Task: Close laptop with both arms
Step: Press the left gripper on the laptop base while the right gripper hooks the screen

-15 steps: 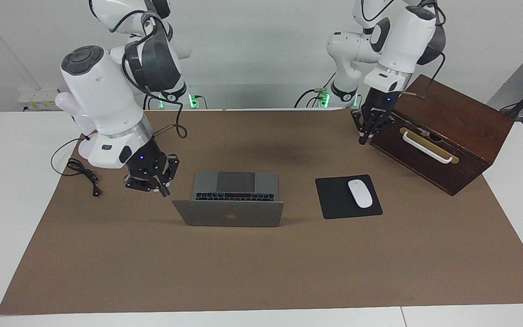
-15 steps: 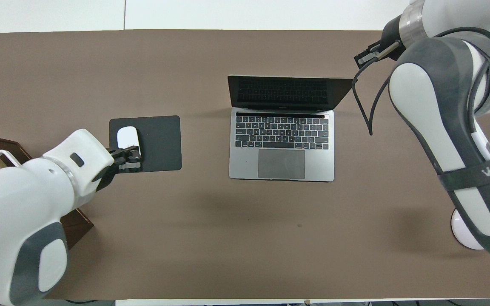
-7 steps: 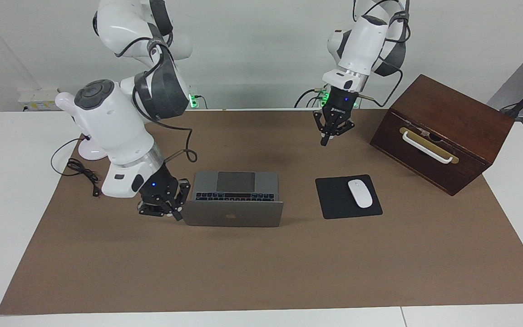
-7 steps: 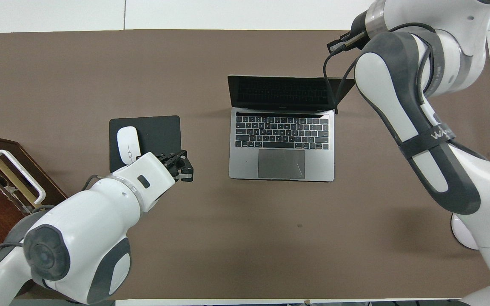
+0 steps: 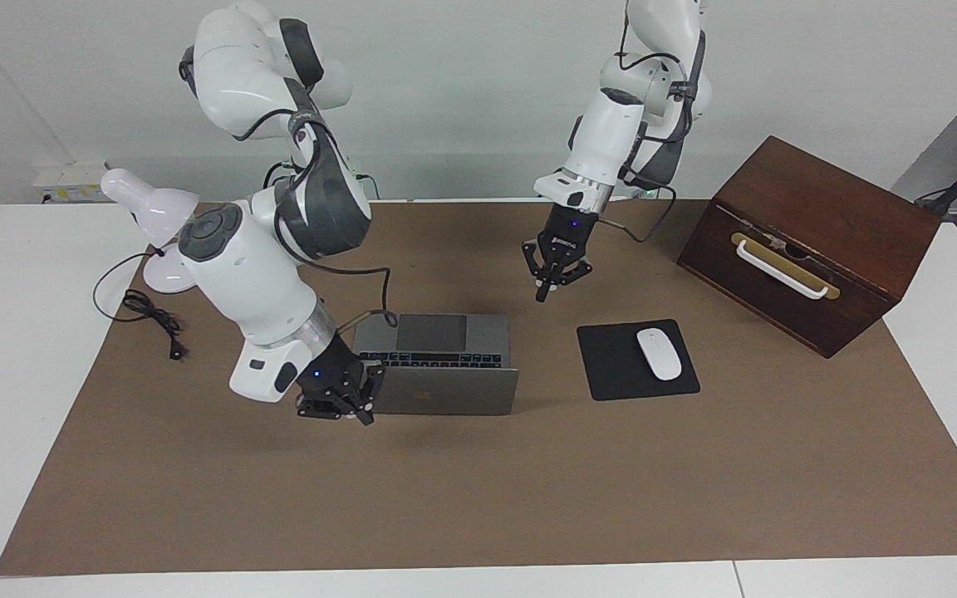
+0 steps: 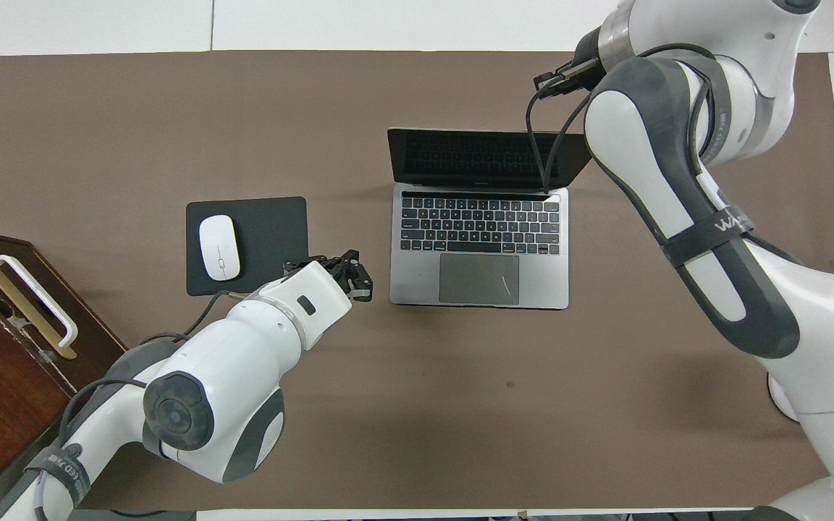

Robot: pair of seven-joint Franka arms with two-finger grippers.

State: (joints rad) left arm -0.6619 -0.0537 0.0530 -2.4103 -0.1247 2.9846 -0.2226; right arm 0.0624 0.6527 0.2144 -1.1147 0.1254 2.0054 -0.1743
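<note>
The silver-grey laptop (image 5: pixel 462 390) (image 6: pixel 417 282) stands open on the brown mat, its lid tilted back, black keys and trackpad showing. My right gripper (image 5: pixel 362 413) is shut and up at the lid's outer face, at the corner toward the right arm's end of the table. I cannot tell whether it touches the lid. In the overhead view that gripper shows just past the lid's corner. My left gripper (image 5: pixel 542 291) (image 6: pixel 357 278) is shut and empty. It hangs over the mat between the laptop's palm rest and the mouse pad.
A black mouse pad (image 5: pixel 611 365) with a white mouse (image 5: pixel 660 354) lies beside the laptop. A dark wooden box (image 5: pixel 819 224) with a white handle stands toward the left arm's end. A white lamp (image 5: pixel 150 208) and a black cable (image 5: pixel 150 320) sit at the right arm's end.
The right gripper has come down and closer to the lid's outer corner. The left gripper has come from over the mouse pad toward the laptop. The lid has not moved.
</note>
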